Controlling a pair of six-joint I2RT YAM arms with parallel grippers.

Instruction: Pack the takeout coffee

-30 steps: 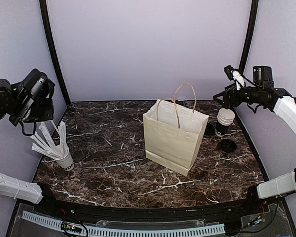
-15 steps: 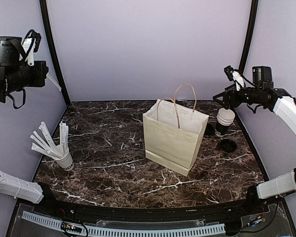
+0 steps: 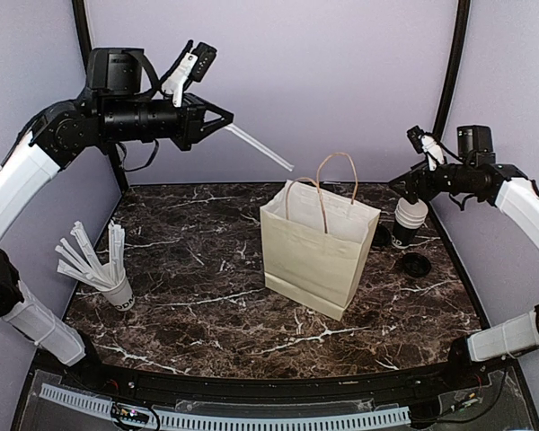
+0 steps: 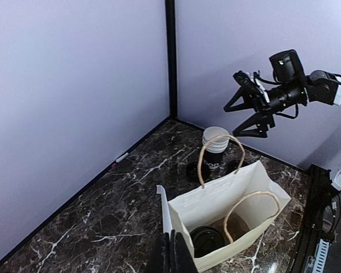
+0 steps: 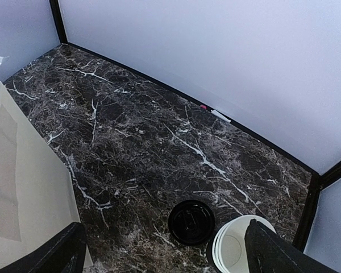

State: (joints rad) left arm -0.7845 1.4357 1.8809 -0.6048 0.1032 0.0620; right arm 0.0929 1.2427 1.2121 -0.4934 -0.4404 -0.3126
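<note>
While your left end effector (image 3: pixel 225 123) is pinching a paper-wrapped stick (image 3: pixel 260 150) high above the bag (image 3: pixel 319 247), your right end effector (image 3: pixel 401 184) is hovering, spread wide, over the stacked white cups (image 3: pixel 410 215) just right of the bag. One black-lidded cup (image 4: pixel 206 239) is sitting inside the bag and loose lids (image 3: pixel 417 264) are lying to its right, so the packing looks partly done.

Top view: you see a dark brown, white-veined marble tabletop (image 3: pixel 207 296) carrying a cream handled paper bag (image 3: pixel 314 256) just right of centre, a white paper cup of wrapped sticks (image 3: pixel 119 293) at 9 o'clock, stacked white paper cups (image 3: pixel 410 220) at 2 o'clock, and a loose round black plastic lid (image 3: pixel 417 265) at 3 o'clock.
</note>
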